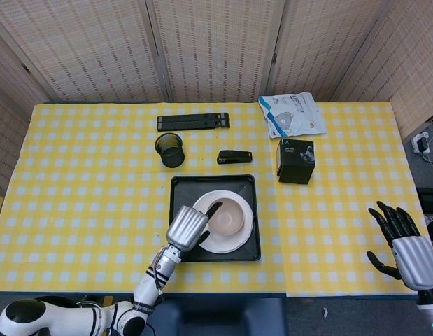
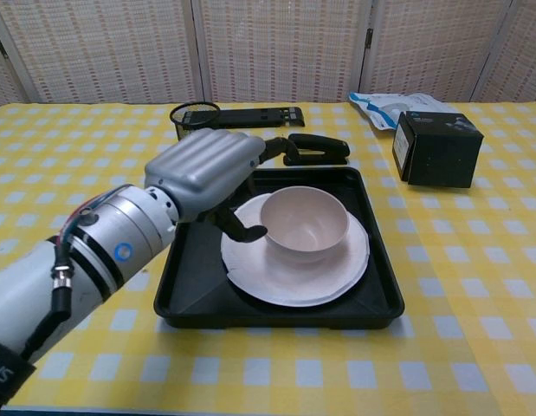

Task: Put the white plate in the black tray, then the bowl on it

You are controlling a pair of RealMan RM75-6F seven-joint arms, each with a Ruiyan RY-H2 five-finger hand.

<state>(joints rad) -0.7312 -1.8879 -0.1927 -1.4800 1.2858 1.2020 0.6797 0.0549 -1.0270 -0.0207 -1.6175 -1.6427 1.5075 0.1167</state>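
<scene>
With the pale round bowl point(image 2: 304, 224) sitting on the white round plate point(image 2: 295, 276) inside the black rectangular tray point(image 2: 377, 295), both placements look done, and what remains is to get the left hand point(image 2: 207, 173) clear without disturbing the stack. That hand hangs empty just to the tray's left side, its fingers point(image 2: 246, 230) loosely curled and apart, one dark tip near the bowl's rim; from the chest view I cannot tell whether it brushes the rim or stands just off it. A clean exit, I judge, means lifting first and only then drawing back toward the robot, so no fingertip hooks the rim and drags the bowl across the plate. The bowl sits a little toward the far side of the plate from the hand, so a nudge could slide it off centre. The right hand point(image 1: 401, 245) is well apart at the edge of the yellow checked surface point(image 1: 90, 182), fingers spread and holding nothing. It has no part in this and should stay put.
</scene>
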